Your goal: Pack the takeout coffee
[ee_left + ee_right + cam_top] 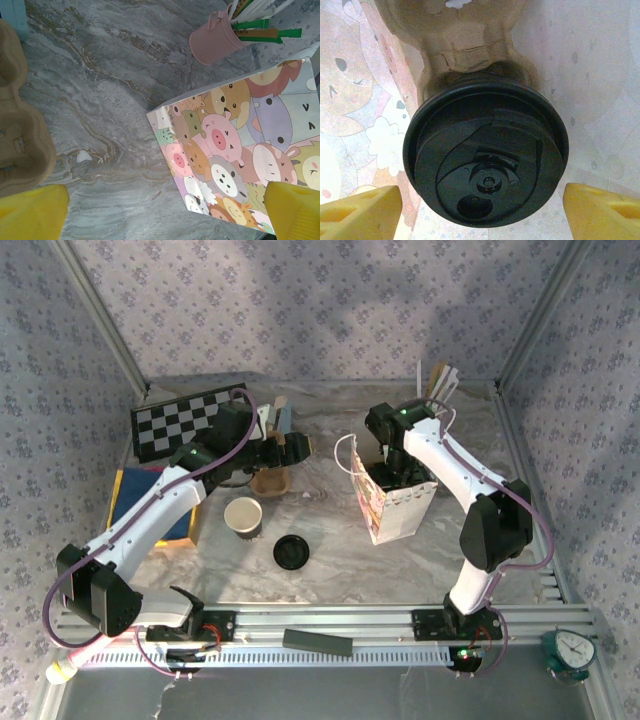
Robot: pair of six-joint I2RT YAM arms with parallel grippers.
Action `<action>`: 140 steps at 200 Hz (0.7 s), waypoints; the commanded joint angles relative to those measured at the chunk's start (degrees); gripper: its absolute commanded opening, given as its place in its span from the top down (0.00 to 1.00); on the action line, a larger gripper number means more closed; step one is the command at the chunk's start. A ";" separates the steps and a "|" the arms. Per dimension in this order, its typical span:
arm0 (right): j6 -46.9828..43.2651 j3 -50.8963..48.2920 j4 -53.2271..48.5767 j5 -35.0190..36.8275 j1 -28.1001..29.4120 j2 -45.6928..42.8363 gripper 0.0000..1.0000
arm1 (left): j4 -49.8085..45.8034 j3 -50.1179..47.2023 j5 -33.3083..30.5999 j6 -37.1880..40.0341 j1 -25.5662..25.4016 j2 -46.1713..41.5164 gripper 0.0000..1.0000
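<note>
Fingers [362, 212] of the right gripper [481, 220] stand apart, one on each side of the coffee [485, 160], and seem to be clear of its lid rather than clamped on it. The coffee sits directly below them inside the bag [395, 505], so this arm is far the nearer. The cup stands upright, its long axis running straight up toward the wrist. It is seated in a pocket of a brown carrier [465, 50] against the bag's printed wall. By this, the coffee looks already packed, and any coming move is along that upright axis: straight up and out of the bag's mouth.

The coffee shows as a round black lid with a raised rim, a sip hole and a small centre boss; its sides are hidden under the lid.

The left gripper [165, 220] hangs left of the bag, its fingers [32, 212] wide apart and holding nothing, with a second carrier [20, 135] just beside it.
</note>
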 commanded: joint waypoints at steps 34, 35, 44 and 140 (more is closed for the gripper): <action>1.03 1.64 -2.35 0.79 0.32 -2.41 0.15 | -0.01 0.77 -0.15 -0.13 -0.22 -1.51 0.00; 1.03 1.65 -2.38 0.80 0.31 -2.36 0.15 | -0.01 0.76 -0.20 -0.17 -0.27 -1.49 0.00; 1.03 1.74 -2.50 0.81 0.34 -2.44 0.15 | 0.00 0.76 -0.15 -0.18 -0.26 -1.48 0.00; 1.90 5.22 -4.41 1.57 0.56 -3.83 0.14 | -0.93 1.29 -1.07 0.53 -0.30 -1.68 0.00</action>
